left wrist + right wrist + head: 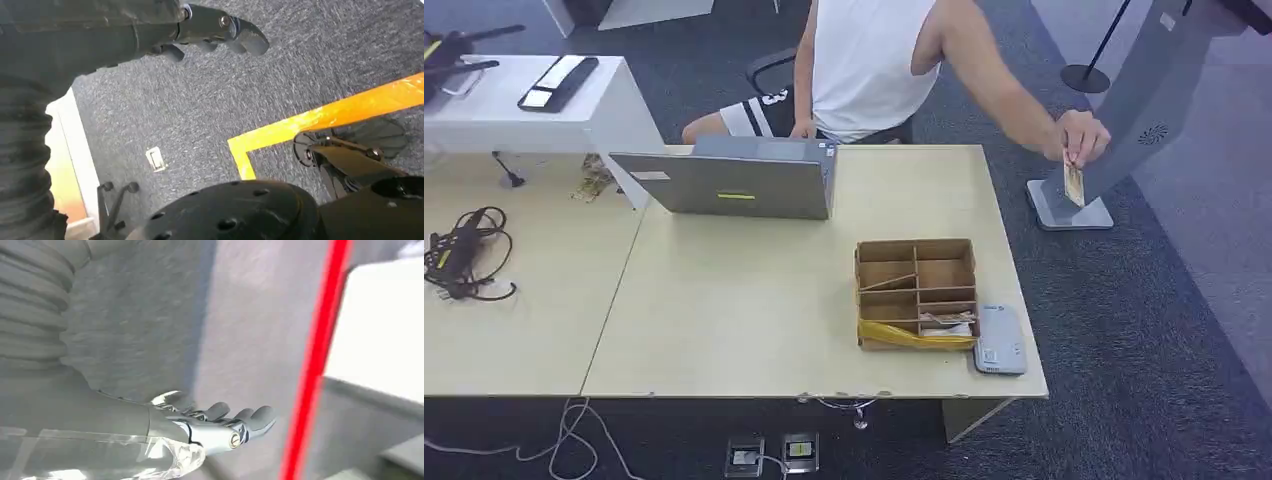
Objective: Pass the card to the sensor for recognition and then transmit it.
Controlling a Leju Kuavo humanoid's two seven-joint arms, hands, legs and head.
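A person in a white top sits behind the table and holds a card out to the right, beyond the table's right edge. A grey card sensor lies at the table's front right corner, beside a brown cardboard organizer that holds more cards and a yellow strip. My left hand hangs over grey carpet, fingers apart and holding nothing. My right hand is raised and moving, pointing level, with its fingers extended and nothing in them.
An open grey laptop stands at the table's back middle. A cable bundle lies on the left table. A grey kiosk stand rises at the right of the table. Floor sockets sit below the front edge.
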